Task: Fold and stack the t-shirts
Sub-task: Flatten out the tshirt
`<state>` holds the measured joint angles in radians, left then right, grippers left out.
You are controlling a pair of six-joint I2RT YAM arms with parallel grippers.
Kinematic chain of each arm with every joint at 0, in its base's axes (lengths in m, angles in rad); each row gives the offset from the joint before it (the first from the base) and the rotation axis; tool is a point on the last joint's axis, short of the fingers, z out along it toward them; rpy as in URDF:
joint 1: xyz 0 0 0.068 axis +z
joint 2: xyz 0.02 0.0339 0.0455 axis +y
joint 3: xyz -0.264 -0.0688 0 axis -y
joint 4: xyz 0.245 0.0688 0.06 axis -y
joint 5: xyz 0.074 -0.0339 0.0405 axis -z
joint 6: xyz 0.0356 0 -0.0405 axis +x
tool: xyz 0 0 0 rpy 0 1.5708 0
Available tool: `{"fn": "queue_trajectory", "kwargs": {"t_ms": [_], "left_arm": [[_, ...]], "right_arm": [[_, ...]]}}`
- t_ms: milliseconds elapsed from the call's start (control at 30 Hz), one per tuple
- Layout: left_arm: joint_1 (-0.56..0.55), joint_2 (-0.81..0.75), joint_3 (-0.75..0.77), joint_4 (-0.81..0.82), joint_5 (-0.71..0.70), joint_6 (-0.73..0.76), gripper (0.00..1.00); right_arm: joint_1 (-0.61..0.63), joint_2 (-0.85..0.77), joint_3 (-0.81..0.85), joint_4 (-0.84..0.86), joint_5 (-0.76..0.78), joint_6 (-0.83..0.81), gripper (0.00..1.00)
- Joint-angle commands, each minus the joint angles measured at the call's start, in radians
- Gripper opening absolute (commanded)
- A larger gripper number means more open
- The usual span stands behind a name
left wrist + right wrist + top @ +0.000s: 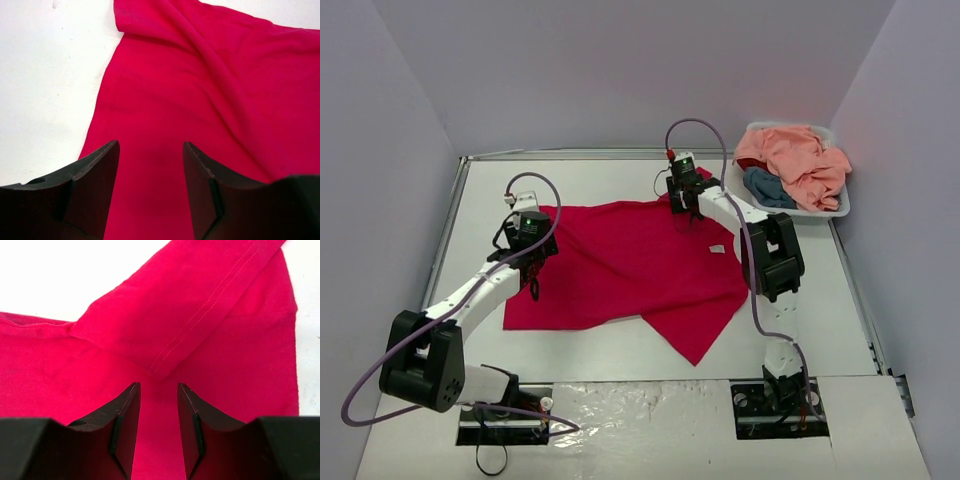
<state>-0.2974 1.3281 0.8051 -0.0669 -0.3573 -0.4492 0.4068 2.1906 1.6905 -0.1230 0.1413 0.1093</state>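
A crimson-red t-shirt (630, 265) lies spread on the white table, with a small white label (717, 249) near its right side. My left gripper (533, 262) is low over the shirt's left edge. In the left wrist view its jaws (150, 147) stand open, with flat red cloth (200, 90) showing in the gap. My right gripper (680, 200) is at the shirt's far right corner. Its jaws (157, 387) stand open with a narrower gap, just short of a folded-over sleeve (210, 305) with a stitched hem. A peach-pink t-shirt (800, 160) and a teal-blue one (770, 188) lie crumpled in the basket.
The white plastic basket (840, 205) stands at the back right corner of the table, close to the right arm. Grey walls enclose the table on the left, back and right. Bare white table (45, 90) lies left of the shirt's edge.
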Motion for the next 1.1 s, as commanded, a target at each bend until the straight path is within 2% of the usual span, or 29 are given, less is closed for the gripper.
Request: {"fn": "queue_trajectory", "kwargs": {"t_ms": [0,533,733,767,933,1000,1067], "left_arm": [[-0.005,0.003,-0.003,0.047,-0.022,0.024,0.52],[-0.005,0.029,0.005,0.049,-0.011,0.033,0.52],[-0.005,0.028,0.002,0.05,-0.008,0.037,0.52],[-0.005,0.026,0.002,0.05,-0.005,0.037,0.52],[-0.005,0.029,0.0,0.05,-0.002,0.037,0.52],[-0.005,0.031,0.002,0.05,0.0,0.038,0.52],[-0.005,0.033,0.002,0.049,0.004,0.038,0.52]], "right_arm": [[0.006,0.017,0.04,-0.004,0.003,-0.007,0.32],[0.01,0.07,0.055,-0.006,0.043,-0.007,0.3],[0.006,0.083,0.067,-0.006,0.066,-0.011,0.21],[0.006,0.086,0.074,-0.006,0.069,-0.011,0.17],[-0.002,0.098,0.089,-0.01,0.063,-0.013,0.1],[-0.003,0.098,0.09,-0.013,0.058,-0.013,0.02],[-0.003,0.097,0.09,-0.012,0.055,-0.01,0.0]]}}
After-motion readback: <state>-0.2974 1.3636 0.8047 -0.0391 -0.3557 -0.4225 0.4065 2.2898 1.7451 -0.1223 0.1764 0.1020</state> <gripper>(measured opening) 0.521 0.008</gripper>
